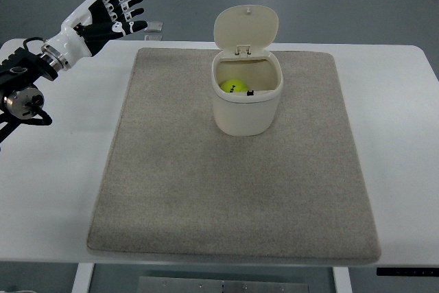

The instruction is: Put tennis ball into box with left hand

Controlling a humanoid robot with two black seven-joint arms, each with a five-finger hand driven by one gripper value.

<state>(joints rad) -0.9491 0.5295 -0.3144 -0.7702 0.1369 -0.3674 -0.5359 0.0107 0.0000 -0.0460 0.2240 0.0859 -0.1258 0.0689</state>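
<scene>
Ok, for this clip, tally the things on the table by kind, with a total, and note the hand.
Tennis ball: 1, yellow-green, lying inside the box
Box: 1, cream, lid hinged open
Mat: 1, beige, under the box
Total: 3
Left hand: open, holding nothing, above the table's far left corner, apart from the box.

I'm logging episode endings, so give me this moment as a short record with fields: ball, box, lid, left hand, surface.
ball: tennis ball lies inside the box
box: cream box stands upright on the mat, toward its far side
lid: lid hinged open, standing up behind the opening
left hand: left hand open, empty, raised at the far left, away from the box
surface: beige mat on white table
</scene>
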